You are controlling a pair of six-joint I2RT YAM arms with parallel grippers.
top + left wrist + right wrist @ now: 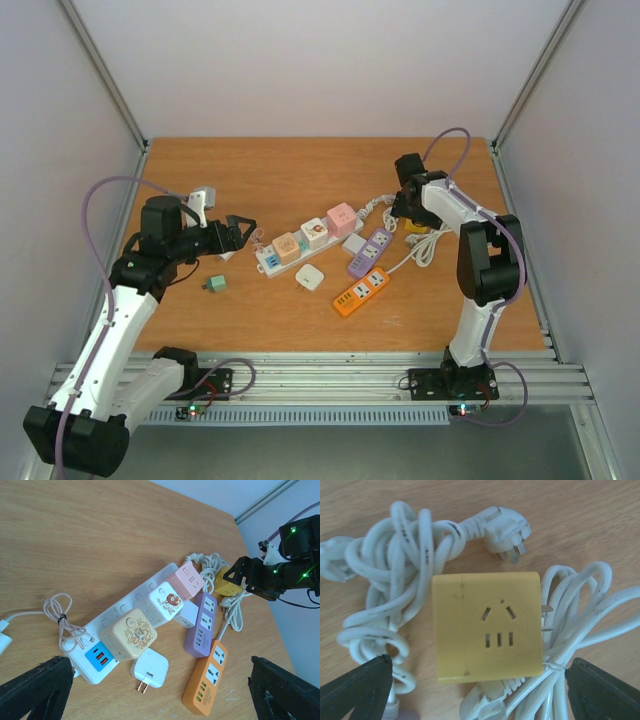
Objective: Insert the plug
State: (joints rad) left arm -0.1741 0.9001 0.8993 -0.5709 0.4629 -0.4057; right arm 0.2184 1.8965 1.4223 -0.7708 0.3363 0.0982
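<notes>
A white two-prong plug (149, 669) lies on the table beside a white power strip (150, 587), also in the top view (310, 277). My left gripper (160, 700) is open and empty above it, its fingers (35, 690) spread wide; in the top view it (243, 237) hovers left of the strip (300, 243). My right gripper (480, 695) is open just above a yellow cube adapter (487, 625) lying among white cords, its prongs pointing right. In the top view the right gripper (405, 212) is over that adapter (420, 228).
Beige (131, 632), white (164, 600) and pink (187, 579) cubes sit in the white strip. A purple strip (369, 251) and an orange strip (361, 292) lie alongside. A small green plug (215, 285) lies near the left arm. A white three-pin plug (507, 532) rests behind the yellow adapter.
</notes>
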